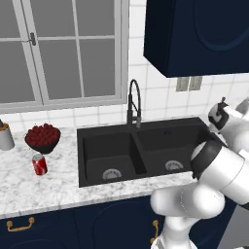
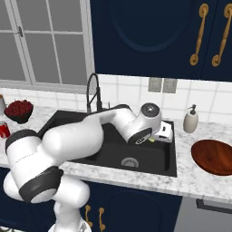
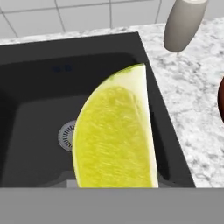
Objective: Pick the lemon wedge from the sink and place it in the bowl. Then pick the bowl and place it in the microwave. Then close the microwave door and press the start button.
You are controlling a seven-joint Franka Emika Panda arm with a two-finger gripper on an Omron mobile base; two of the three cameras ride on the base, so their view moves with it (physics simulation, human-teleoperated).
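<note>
Carrying the lemon wedge point(image 3: 116, 135) clamped between its jaws, the gripper point(image 2: 156, 136) is hanging above the sink's point(image 2: 168, 156) right basin, frame center. Reaching the bowl point(image 2: 214, 156) at right is best done by lifting clear of the rim before lowering and releasing.

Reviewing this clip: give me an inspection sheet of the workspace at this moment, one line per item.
Surface: white marble counter around the black double-basin sink.
Job's things: lemon wedge close in front of the hand camera, above the right basin; bowl on the counter right of the sink.
Clutter: dark bowl of red fruit, red can, soap dispenser.
Grippers: gripper over the right basin, apparently holding the wedge; fingertips hidden.
Cables: nothing seen.
Surroundings: window, navy cabinets, black faucet.
</note>
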